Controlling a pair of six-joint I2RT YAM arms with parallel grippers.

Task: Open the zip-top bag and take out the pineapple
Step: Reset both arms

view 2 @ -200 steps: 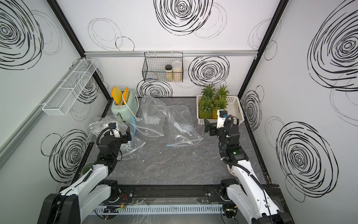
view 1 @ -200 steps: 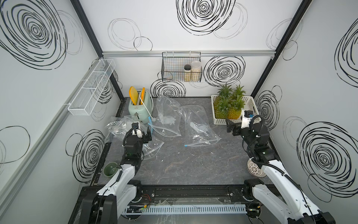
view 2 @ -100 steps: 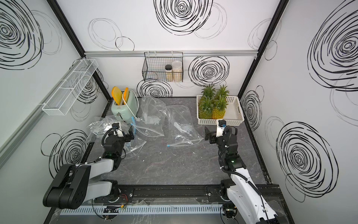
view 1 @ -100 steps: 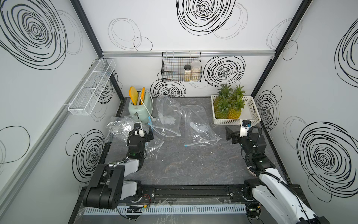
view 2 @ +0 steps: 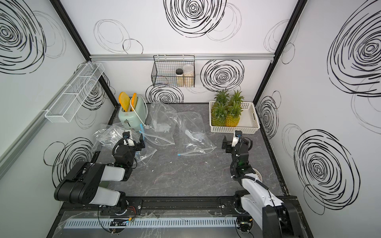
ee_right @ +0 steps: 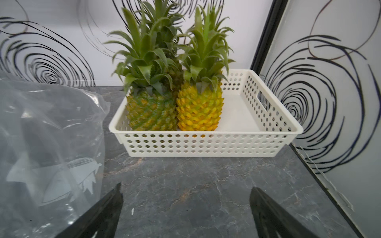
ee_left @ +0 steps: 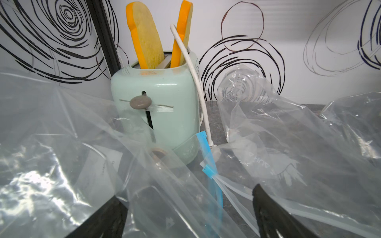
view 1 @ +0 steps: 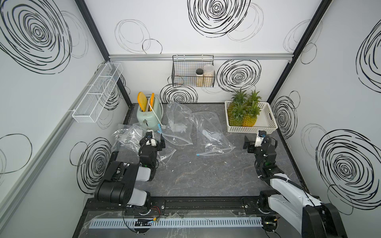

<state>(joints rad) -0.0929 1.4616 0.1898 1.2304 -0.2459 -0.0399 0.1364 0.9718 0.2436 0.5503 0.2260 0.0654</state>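
Note:
Three clear zip-top bags lie flat and look empty in both top views: a crumpled bag (view 1: 128,138) at the left, a middle bag (view 1: 178,121) with a blue slider (ee_left: 208,171), and a right bag (view 1: 210,134). Several pineapples (view 1: 243,115) stand upright in a white basket (ee_right: 206,144) at the back right. My left gripper (view 1: 153,140) hovers open over the crumpled bag's edge; loose plastic lies between its jaws (ee_left: 186,192), ungripped. My right gripper (view 1: 253,140) stands open in front of the basket, with only bare tabletop between its jaws (ee_right: 185,186).
A mint toaster (view 1: 148,111) with two orange slices and a white cord stands at the back left. A black wire basket (view 1: 192,74) with jars and a white wire shelf (view 1: 97,96) hang on the walls. Black frame posts edge the table.
The right arm has drawn back toward the front. The left arm has folded down low. The right gripper has moved away from the basket. Both grippers stayed open.

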